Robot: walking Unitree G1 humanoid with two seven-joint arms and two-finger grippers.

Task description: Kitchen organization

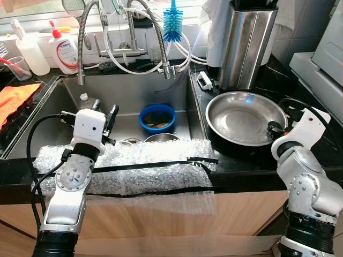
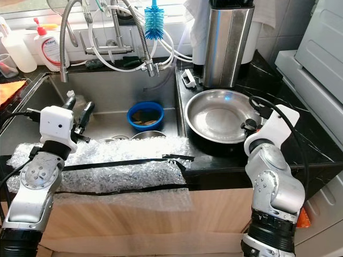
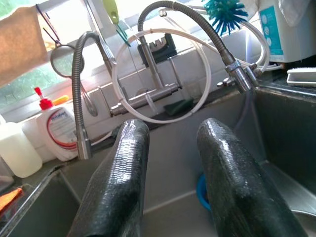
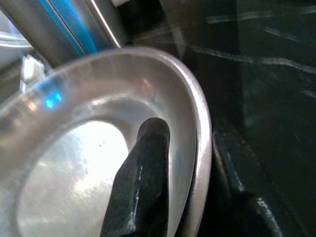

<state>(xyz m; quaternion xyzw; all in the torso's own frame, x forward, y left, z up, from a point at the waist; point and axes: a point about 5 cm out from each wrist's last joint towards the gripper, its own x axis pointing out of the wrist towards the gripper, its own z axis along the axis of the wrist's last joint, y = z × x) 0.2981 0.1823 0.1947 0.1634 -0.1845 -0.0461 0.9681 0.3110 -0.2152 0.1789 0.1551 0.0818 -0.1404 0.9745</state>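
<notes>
A wide steel bowl [image 1: 241, 115] sits on the black counter to the right of the sink. My right gripper [image 4: 190, 132] is at its right rim [image 1: 276, 128] and stands open. One finger [image 4: 143, 177] is inside the bowl and the other is outside it, so the rim lies between them. My left gripper [image 1: 104, 113] hovers open over the left part of the sink [image 1: 128, 88], with nothing between its fingers [image 3: 123, 177]. A blue bowl [image 1: 157, 118] rests on the sink floor, with a steel dish [image 1: 161, 138] just in front of it.
Taped bubble wrap [image 1: 144, 166] covers the counter's front edge. Flexible taps and hoses [image 1: 134, 48] hang over the sink, with a blue brush [image 1: 172, 24] above. A tall steel canister [image 1: 246, 43] stands behind the bowl. Soap bottles [image 1: 63, 51] and an orange cloth [image 1: 16, 96] are at the left.
</notes>
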